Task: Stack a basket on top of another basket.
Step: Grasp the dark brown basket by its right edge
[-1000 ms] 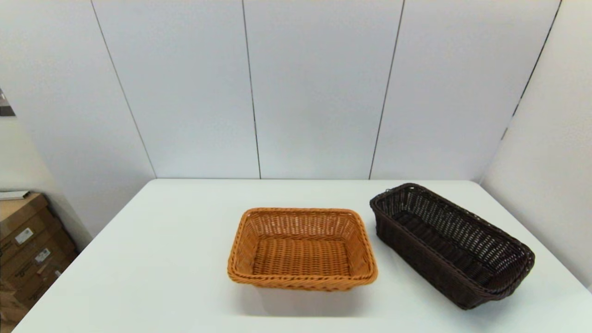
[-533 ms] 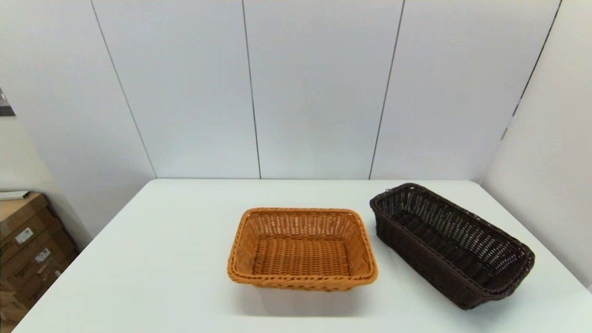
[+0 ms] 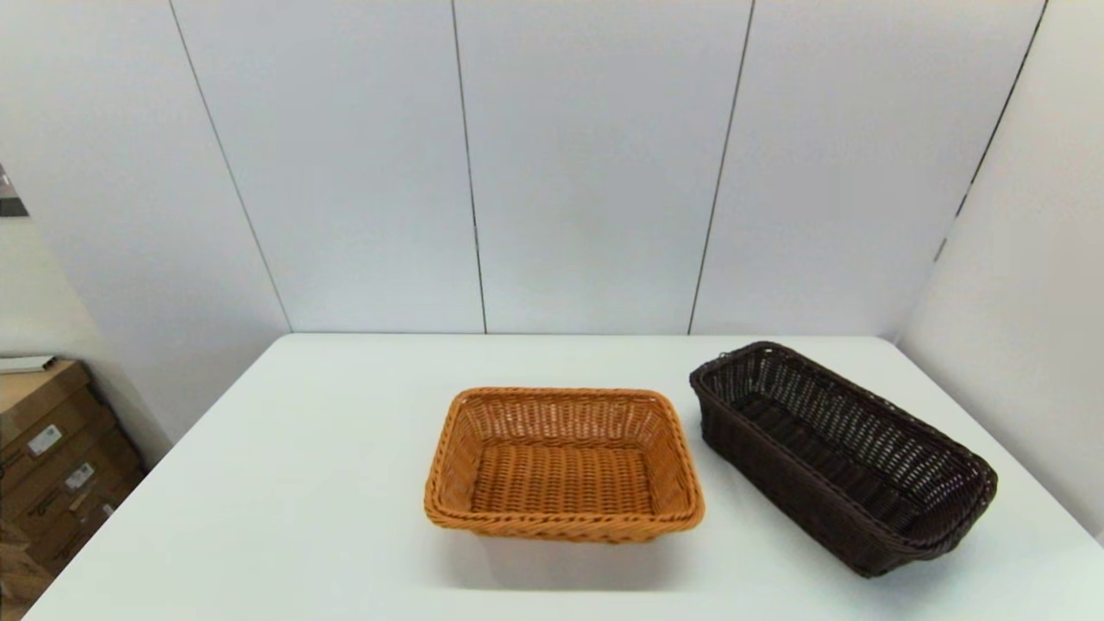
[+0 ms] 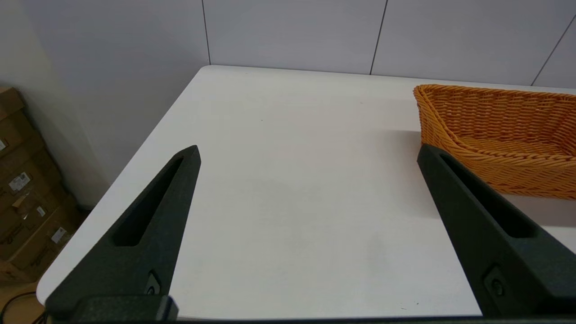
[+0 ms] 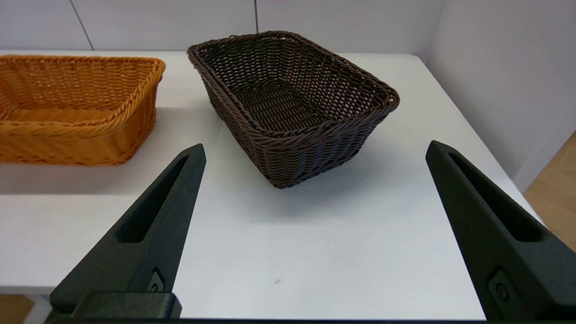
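Note:
The dark brown basket (image 3: 841,453) sits on the table's right side, turned at an angle; it also fills the middle of the right wrist view (image 5: 292,105). The orange-tan basket (image 3: 562,463) stands at the table's centre, a small gap to the left of the dark one, and shows in both wrist views (image 4: 499,135) (image 5: 76,108). Neither arm appears in the head view. My right gripper (image 5: 315,150) hangs open at the near table edge, facing the dark basket's short end. My left gripper (image 4: 308,153) is open over bare table, left of the orange-tan basket.
The white table (image 3: 328,483) is backed by grey wall panels and a side wall close on the right. Cardboard boxes (image 3: 52,466) are stacked on the floor beyond the table's left edge.

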### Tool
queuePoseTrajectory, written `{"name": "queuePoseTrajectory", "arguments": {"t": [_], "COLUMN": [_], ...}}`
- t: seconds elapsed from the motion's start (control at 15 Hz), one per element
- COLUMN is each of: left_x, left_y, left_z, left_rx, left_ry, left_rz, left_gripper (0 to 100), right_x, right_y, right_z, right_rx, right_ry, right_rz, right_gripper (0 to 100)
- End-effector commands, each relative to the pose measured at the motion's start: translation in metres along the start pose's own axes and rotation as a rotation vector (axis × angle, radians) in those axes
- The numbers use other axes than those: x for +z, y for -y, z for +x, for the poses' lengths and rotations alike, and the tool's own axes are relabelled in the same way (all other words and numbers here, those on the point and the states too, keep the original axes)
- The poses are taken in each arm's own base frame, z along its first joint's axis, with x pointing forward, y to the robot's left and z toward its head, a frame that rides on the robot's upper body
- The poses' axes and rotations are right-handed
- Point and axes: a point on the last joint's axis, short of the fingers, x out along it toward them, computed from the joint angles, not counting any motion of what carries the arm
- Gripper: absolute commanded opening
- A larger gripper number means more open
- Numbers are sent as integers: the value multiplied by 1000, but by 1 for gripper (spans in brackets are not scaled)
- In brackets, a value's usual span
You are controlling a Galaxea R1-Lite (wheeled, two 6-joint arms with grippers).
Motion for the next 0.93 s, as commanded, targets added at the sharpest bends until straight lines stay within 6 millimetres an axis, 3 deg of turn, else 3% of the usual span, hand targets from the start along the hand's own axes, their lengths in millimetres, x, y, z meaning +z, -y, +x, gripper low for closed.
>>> {"name": "queuePoseTrajectory", "arguments": {"t": [0.07, 0.93], "left_x": [0, 0], "left_y": [0, 0], "left_z": [0, 0], "left_rx": [1, 1], "left_ry": [-1, -1], "left_rz": [-1, -1], "left_gripper": [100, 100], "right_x": [0, 0], "right_y": [0, 0], "right_z": [0, 0], "right_rx": [-5, -8], "right_ry": [-1, 0], "right_rz": [23, 10], "right_gripper": [100, 100]}}
